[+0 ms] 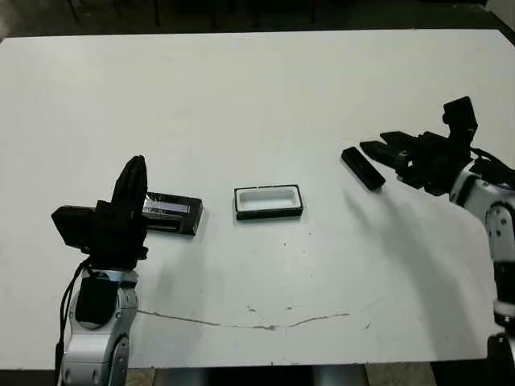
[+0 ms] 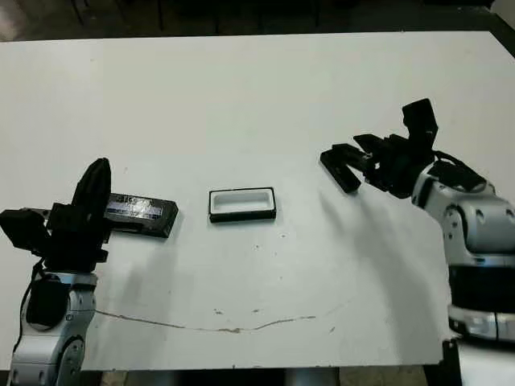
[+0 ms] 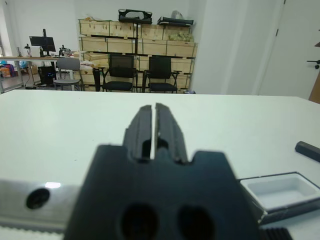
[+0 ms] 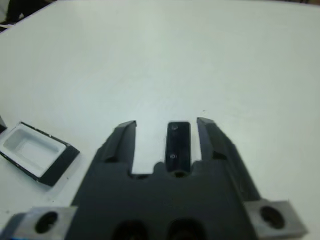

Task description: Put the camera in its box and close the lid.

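Right gripper (image 4: pixel 166 131) has its fingers partly open above the table near the camera (image 4: pixel 178 146), which lies on the table (image 1: pixel 257 104) just ahead of them. Left gripper (image 3: pixel 153 116) is pinched closed near the lid (image 1: pixel 170 213), with the box (image 1: pixel 269 201) lying open mid-table.

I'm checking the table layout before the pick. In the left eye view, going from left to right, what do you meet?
Left gripper → lid → box → camera → right gripper. The left gripper overlaps the lid's left end, and the camera lies just ahead of the right gripper's open fingers.
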Controlling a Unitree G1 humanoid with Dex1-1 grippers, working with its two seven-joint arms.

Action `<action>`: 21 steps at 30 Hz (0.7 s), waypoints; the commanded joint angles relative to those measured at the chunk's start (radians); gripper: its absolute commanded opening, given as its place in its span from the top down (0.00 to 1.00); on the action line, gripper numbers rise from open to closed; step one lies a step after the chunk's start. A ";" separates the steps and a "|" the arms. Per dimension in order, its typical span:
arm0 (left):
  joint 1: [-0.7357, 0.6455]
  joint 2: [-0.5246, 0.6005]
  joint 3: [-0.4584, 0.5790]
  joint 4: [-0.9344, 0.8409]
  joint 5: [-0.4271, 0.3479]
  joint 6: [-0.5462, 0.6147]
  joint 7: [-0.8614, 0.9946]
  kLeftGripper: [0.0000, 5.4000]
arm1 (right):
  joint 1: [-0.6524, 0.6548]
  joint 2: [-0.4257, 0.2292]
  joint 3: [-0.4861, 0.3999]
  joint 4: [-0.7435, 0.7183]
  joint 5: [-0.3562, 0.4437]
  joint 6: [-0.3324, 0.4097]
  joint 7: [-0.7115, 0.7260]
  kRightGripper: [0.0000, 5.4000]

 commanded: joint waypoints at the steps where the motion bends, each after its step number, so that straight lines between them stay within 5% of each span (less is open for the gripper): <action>1: 0.019 0.016 0.003 -0.004 0.015 0.029 0.000 1.00 | -0.016 -0.007 0.012 0.061 -0.020 -0.026 0.015 0.41; 14: 0.032 0.014 0.015 -0.006 0.001 0.030 -0.017 1.00 | 0.005 0.037 0.021 0.100 -0.084 -0.066 -0.086 0.00; 21: 0.039 0.015 0.013 -0.007 -0.005 0.023 -0.023 1.00 | 0.019 0.035 0.039 0.084 -0.110 -0.039 -0.099 0.00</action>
